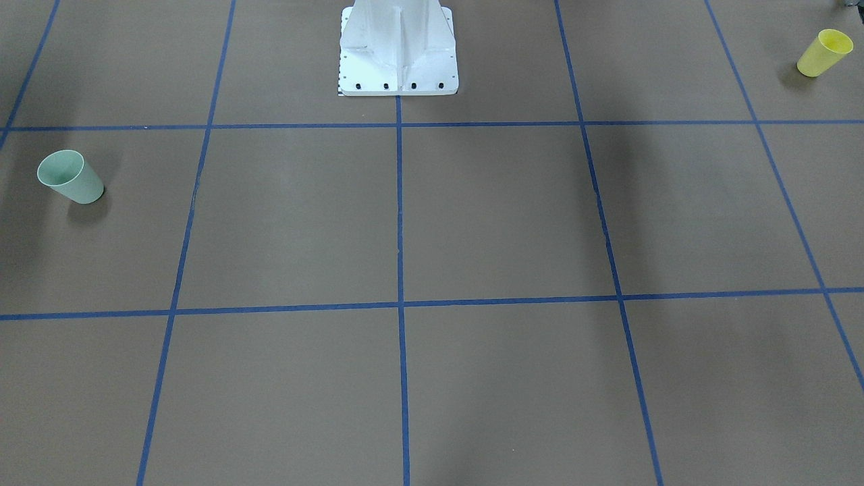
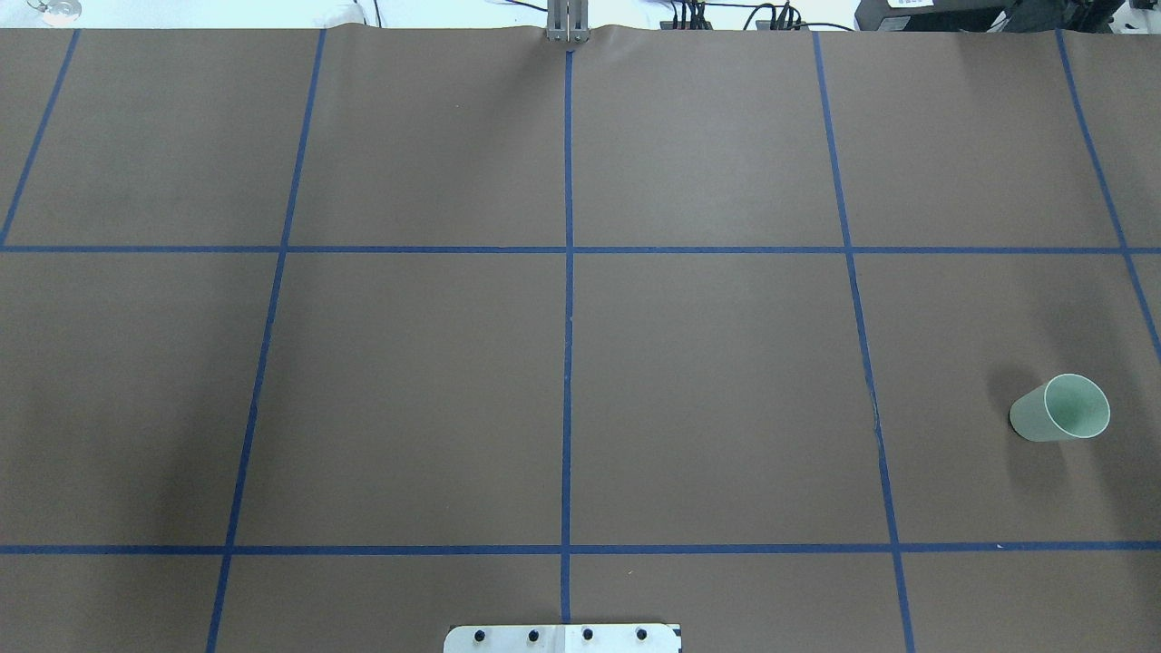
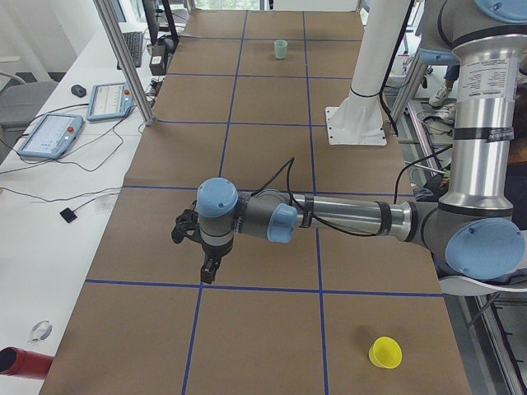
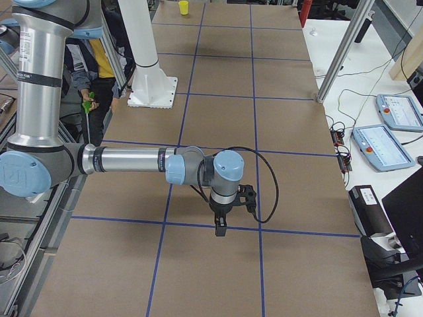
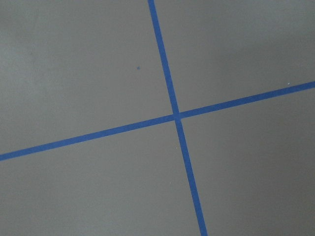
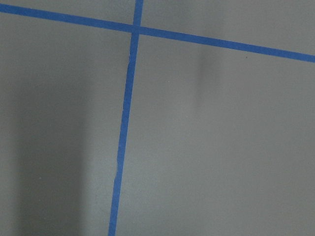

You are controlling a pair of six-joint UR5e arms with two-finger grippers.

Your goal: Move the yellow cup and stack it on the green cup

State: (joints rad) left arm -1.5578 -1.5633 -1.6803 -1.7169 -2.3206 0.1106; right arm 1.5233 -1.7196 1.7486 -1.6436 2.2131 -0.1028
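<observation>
Plainly smooth, tapered yellow cup (image 1: 823,52)

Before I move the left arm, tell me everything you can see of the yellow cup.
The yellow cup is a small, bright yellow tapered tumbler, smooth, handleless, plastic-looking. It stands upright, mouth up, seemingly empty, on the brown table at the robot's left end, near the robot's side. Only the table touches it; the left gripper hangs well apart. The green cup is at the far end.
</observation>
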